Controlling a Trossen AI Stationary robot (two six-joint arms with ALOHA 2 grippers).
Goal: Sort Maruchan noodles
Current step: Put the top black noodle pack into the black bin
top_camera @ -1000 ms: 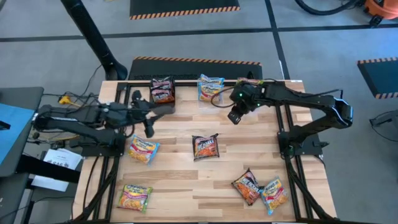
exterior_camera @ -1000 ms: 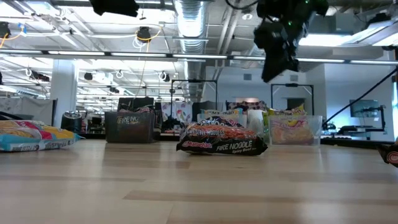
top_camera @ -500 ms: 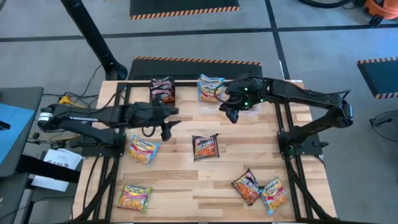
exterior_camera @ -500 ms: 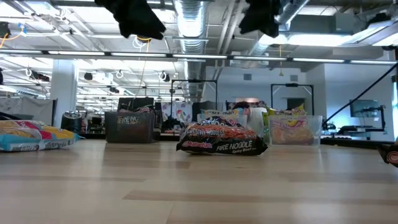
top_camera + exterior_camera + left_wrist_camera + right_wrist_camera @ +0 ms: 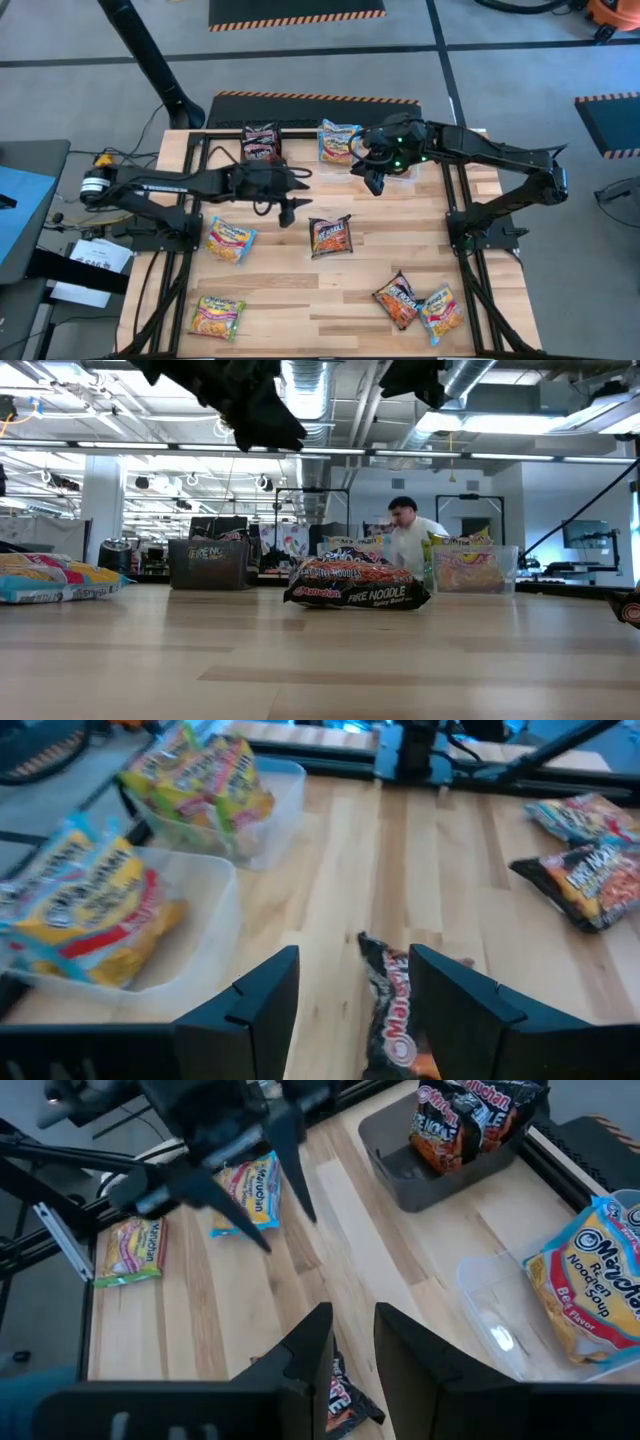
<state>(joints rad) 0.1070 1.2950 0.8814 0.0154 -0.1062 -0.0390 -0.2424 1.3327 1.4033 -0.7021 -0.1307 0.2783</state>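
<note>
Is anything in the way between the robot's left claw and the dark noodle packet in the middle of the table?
Nothing visible blocks it. The left gripper hangs open above bare wood, and the dark noodle packet lies flat close beside it, showing between the fingers in the left wrist view.

Overhead, table-level and two wrist cameras all share the central dark packet (image 5: 331,236)

The wooden table (image 5: 290,300) carries scattered noodle packets (image 5: 331,236), two clear tubs (image 5: 210,910) and a black box (image 5: 420,1175).
</note>
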